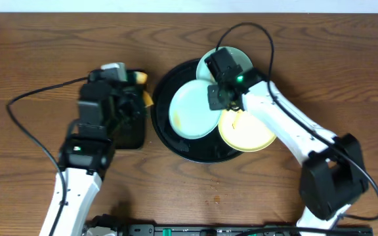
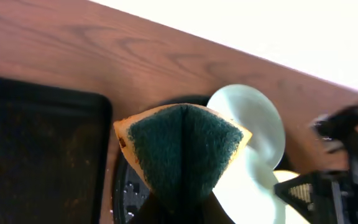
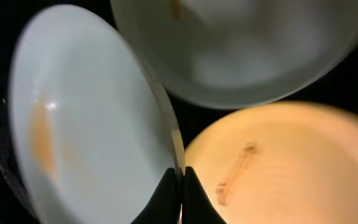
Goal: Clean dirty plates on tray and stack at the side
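1. Round tray (image 1: pixel 166 134): glossy black with a raised rim, at the middle of the counter (image 1: pixel 38 46). It carries all three plates.
2. Centre mint plate (image 1: pixel 190 108): lies toward 9 o'clock on the tray. The right wrist view shows an orange smear on its face.
3. Far mint plate (image 1: pixel 240 60): lies at 12 to 1 o'clock and overhangs the tray rim.
4. Yellow plate (image 1: pixel 248 134): lies at 4 o'clock with its outer edge over the rim. It is marked by a thin brown streak.
5. Right tool (image 3: pixel 179 185): its fingertips are pressed together on the rim of the centre mint plate. The grip is at that plate's 3 o'clock edge, where the three plates nearly meet.
6. Left tool (image 1: pixel 138 88): sits beyond the tray at 9 o'clock, above the rectangular tray (image 1: pixel 126 134). It is clamped on a folded sponge (image 2: pixel 182 149), with the green scouring face outward and yellow foam behind.
7. Handling (judgement):
   - The plates look like thin, light, stiff plastic with smooth faces.
   - The lip is the only place to take hold. A pinch at a single rim point is likely to let the plate pivot or slip, so a deep bite over the lip is advisable.
   - On the glossy tray a plate would probably skate under scrubbing unless restrained.
   - The sponge is soft and will compress.
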You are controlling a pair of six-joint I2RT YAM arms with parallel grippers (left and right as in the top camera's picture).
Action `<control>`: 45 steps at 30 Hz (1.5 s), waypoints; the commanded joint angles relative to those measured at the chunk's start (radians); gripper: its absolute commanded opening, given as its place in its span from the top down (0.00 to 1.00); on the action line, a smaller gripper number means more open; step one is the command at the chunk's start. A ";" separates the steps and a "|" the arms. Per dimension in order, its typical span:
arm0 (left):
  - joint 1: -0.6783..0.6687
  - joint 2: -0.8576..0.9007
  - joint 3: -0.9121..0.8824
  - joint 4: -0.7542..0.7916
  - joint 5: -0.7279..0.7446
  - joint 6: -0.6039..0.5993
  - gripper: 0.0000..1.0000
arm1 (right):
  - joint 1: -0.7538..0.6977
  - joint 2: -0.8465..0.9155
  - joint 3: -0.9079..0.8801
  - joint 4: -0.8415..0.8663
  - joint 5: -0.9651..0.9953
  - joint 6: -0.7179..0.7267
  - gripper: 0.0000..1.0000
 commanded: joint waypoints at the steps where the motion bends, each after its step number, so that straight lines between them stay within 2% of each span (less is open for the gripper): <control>1: 0.073 0.003 0.066 -0.071 0.100 -0.089 0.92 | 0.005 -0.073 0.059 -0.016 0.140 -0.114 0.99; 7: 0.211 0.076 0.156 -0.307 0.114 -0.085 0.92 | 0.063 -0.142 0.071 -0.009 0.385 -0.242 0.99; 12: 0.275 0.173 0.160 -0.366 0.116 -0.038 0.92 | 0.183 -0.156 0.071 0.037 0.748 -0.343 0.99; 16: 0.275 0.240 0.160 -0.367 0.117 0.002 0.92 | 0.267 -0.155 0.071 0.101 0.828 -0.391 0.99; 17: 0.275 0.248 0.160 -0.367 0.117 0.002 0.92 | 0.277 -0.155 0.071 0.106 0.806 -0.388 0.99; 18: 0.275 0.256 0.160 -0.367 0.116 0.003 0.92 | 0.277 -0.155 0.072 0.099 0.758 -0.383 0.93; 19: 0.275 0.261 0.160 -0.367 0.116 0.011 0.92 | 0.269 -0.156 0.076 0.085 0.698 -0.373 0.82; 23: 0.275 0.263 0.160 -0.370 0.115 0.060 0.92 | 0.144 -0.156 0.124 -0.017 0.290 -0.287 0.69; 24: 0.275 0.263 0.160 -0.370 0.112 0.065 0.92 | 0.101 -0.156 0.129 -0.029 0.191 -0.289 0.62; 25: 0.275 0.263 0.160 -0.370 0.107 0.066 0.92 | 0.057 -0.156 0.131 -0.037 0.100 -0.289 0.50; 26: 0.275 0.263 0.160 -0.368 0.104 0.068 0.92 | -0.011 -0.156 0.131 -0.051 -0.030 -0.286 0.46; 31: 0.275 0.263 0.159 -0.330 0.104 0.159 0.92 | -0.251 -0.140 0.113 -0.144 -0.316 -0.238 0.44; 36: 0.274 0.283 0.159 -0.252 0.073 0.263 0.92 | -0.399 -0.113 0.036 -0.161 -0.391 -0.309 0.47; 40: 0.274 0.338 0.159 -0.240 -0.010 0.264 0.92 | -0.421 -0.111 -0.040 -0.114 -0.395 -0.345 0.48; 45: 0.274 0.429 0.159 -0.204 -0.016 0.264 0.92 | -0.412 -0.111 -0.129 -0.001 -0.395 -0.349 0.48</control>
